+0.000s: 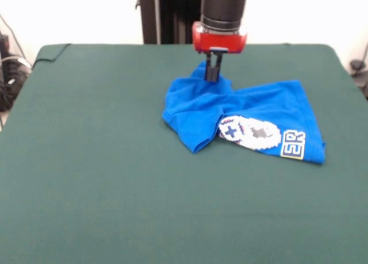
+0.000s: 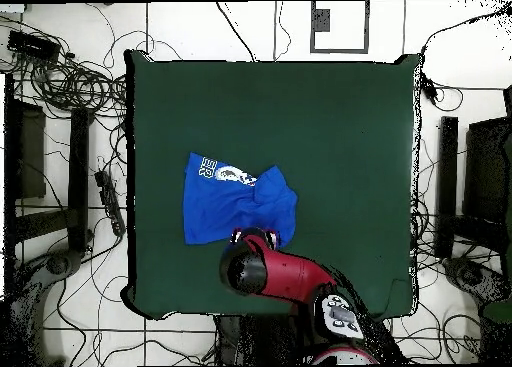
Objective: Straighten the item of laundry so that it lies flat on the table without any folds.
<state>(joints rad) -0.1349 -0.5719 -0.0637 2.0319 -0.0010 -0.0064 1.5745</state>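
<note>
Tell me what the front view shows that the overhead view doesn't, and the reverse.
Only the front view shows the gripper, its fingers close together, pinching the far edge of the shirt. Only the overhead view shows the whole table, with cables on the floor around it; there the arm hides the gripper. Both show the blue shirt rumpled and folded over, not flat.
</note>
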